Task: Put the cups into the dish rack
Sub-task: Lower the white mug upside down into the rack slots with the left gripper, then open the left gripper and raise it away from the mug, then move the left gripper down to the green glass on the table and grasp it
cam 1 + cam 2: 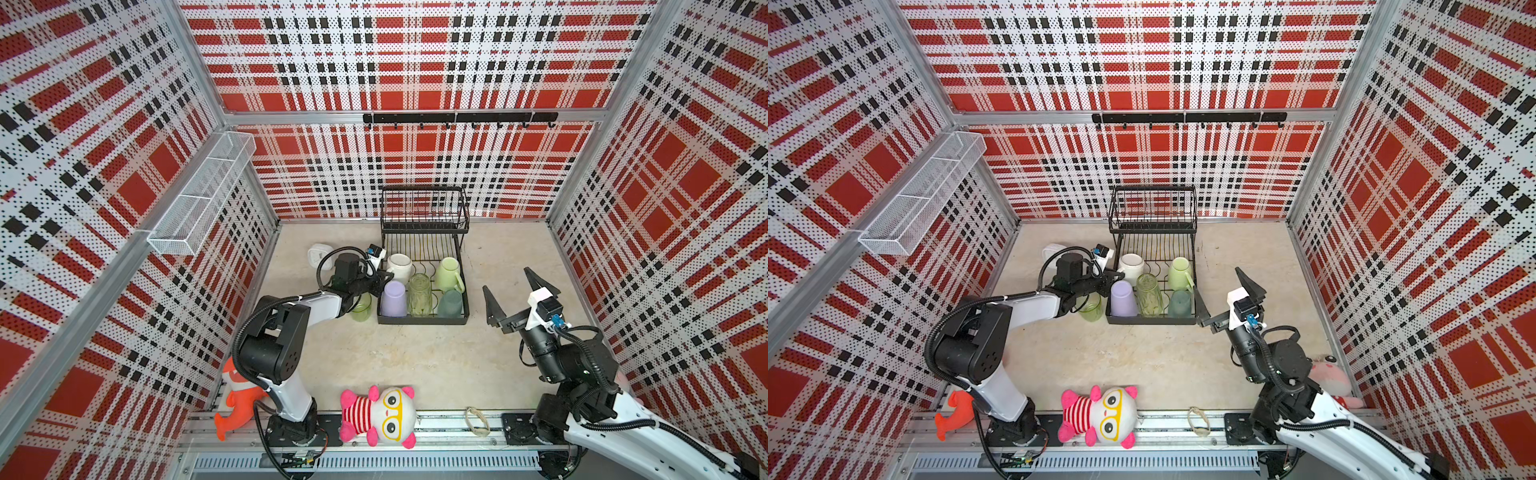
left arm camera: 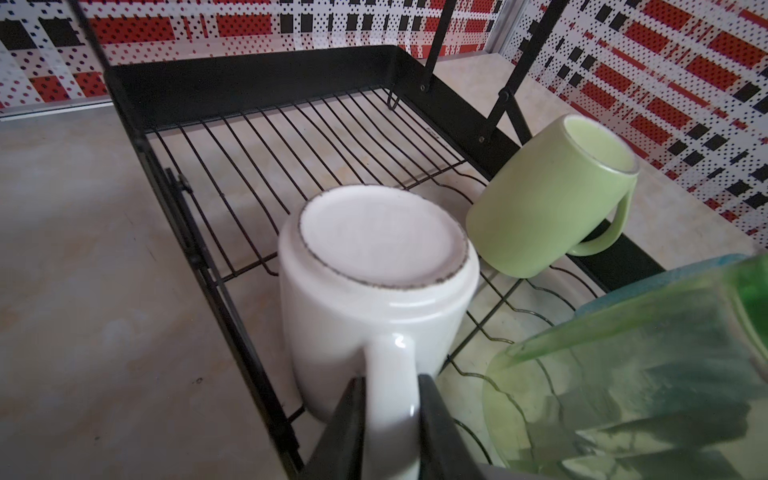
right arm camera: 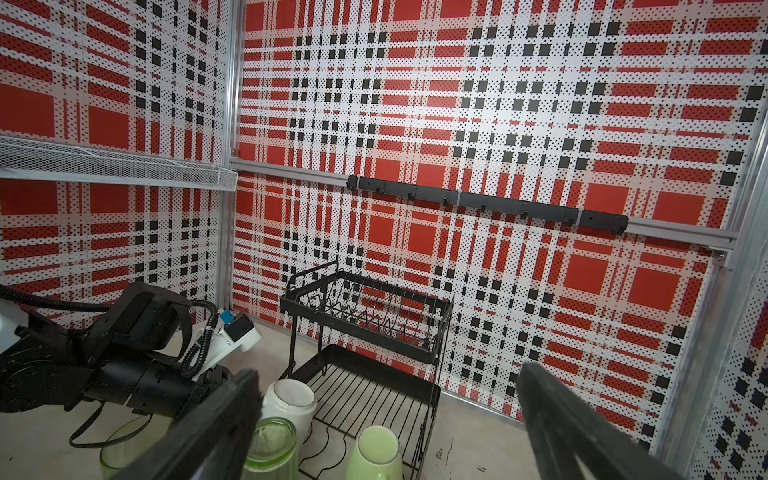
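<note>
Five cups [image 1: 393, 299] loaded in black wire dish rack [image 1: 422, 321]; left fingers [image 2: 349, 428] pinch handle of white ceramic mug [image 2: 374, 257], right fingers [image 1: 492, 305] spread. One clear green ribbed tumbler [image 1: 361, 311] outstanding on bench [image 1: 415, 357].

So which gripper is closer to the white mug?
Left. The left gripper flanks the handle of the white mug; the right gripper hangs open beyond the dish rack.

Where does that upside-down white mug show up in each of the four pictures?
Top view: white mug on the dish rack's lower tier, left side.
Top view: the mug, same spot.
Left wrist: close up, handle between the left fingers.
Right wrist: behind the clear green tumbler, at.
Shared landmark: pale green mug.
</note>
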Robot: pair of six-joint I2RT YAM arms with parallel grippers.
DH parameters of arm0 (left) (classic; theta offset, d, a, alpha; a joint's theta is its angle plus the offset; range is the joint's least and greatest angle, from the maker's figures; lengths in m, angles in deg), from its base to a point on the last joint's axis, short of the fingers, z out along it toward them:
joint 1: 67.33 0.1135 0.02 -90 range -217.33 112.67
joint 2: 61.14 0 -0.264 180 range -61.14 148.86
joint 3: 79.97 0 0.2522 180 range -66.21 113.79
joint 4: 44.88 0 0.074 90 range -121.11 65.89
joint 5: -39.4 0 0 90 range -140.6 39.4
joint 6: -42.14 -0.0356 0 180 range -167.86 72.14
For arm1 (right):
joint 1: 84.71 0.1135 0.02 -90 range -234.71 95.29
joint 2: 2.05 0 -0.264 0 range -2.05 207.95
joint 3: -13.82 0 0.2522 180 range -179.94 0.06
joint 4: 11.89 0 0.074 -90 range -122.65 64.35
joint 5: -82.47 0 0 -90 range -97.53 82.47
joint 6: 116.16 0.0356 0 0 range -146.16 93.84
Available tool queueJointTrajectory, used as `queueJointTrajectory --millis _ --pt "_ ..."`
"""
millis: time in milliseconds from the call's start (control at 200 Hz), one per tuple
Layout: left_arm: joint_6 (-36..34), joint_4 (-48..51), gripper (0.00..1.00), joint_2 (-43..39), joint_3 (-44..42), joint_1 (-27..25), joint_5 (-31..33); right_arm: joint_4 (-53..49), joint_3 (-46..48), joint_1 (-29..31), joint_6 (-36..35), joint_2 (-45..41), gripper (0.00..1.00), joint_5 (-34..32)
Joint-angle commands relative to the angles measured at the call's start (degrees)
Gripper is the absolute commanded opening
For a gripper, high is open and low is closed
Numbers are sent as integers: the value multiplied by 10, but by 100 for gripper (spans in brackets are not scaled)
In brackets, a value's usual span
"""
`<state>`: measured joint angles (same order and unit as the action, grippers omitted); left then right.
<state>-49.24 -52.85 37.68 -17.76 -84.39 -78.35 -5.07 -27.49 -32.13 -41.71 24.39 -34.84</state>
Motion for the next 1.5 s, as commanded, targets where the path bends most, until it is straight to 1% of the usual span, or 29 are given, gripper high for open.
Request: queueJointTrajectory --millis 0,215,366,481,586,626,722,792,922,1012,1027,1107,1213,1298,1333,1388,1448,1493 --pt "-14 6 27 -2 21 4 -16 -2 4 -3 -7 -4 100 -7" --pt "-34 54 27 -2 41 8 -8 -3 5 -2 -9 -3 100 -8" --pt "-41 69 28 -14 46 10 -1 -4 7 -3 -8 -3 100 -8" --pt "-40 78 30 -26 50 12 0 -3 9 -3 -8 -2 100 -9" --pt "-39 95 35 -41 64 11 13 -8 6 -2 -6 5 100 -9" --pt "-38 102 38 -49 69 12 17 -18 0 -2 -5 9 100 -3" --pt "-35 105 46 -75 75 12 29 -56 -24 -3 -3 35 100 34" --pt "-25 110 47 -98 82 12 49 -92 -47 -2 1 61 100 54" --pt "-14 162 49 -141 112 19 83 -153 -94 -2 16 118 100 88" --pt "32 213 53 -167 135 24 140 -190 -129 -2 30 167 100 94" --pt "40 221 53 -169 139 42 147 -196 -134 -2 32 175 100 94" --pt "106 283 53 -184 159 74 167 -218 -157 -1 42 213 100 102" --pt "188 361 53 -204 164 124 165 -214 -163 0 49 240 100 102" --pt "223 394 53 -235 130 156 149 -204 -157 1 48 246 100 92" --pt "246 395 53 -253 104 159 144 -198 -153 1 46 246 100 86" --pt "250 404 53 -281 72 152 150 -190 -148 1 43 246 100 78" --pt "252 419 54 -309 45 131 187 -187 -145 1 41 245 100 69" --pt "269 432 54 -327 30 115 223 -189 -145 2 42 246 100 61"
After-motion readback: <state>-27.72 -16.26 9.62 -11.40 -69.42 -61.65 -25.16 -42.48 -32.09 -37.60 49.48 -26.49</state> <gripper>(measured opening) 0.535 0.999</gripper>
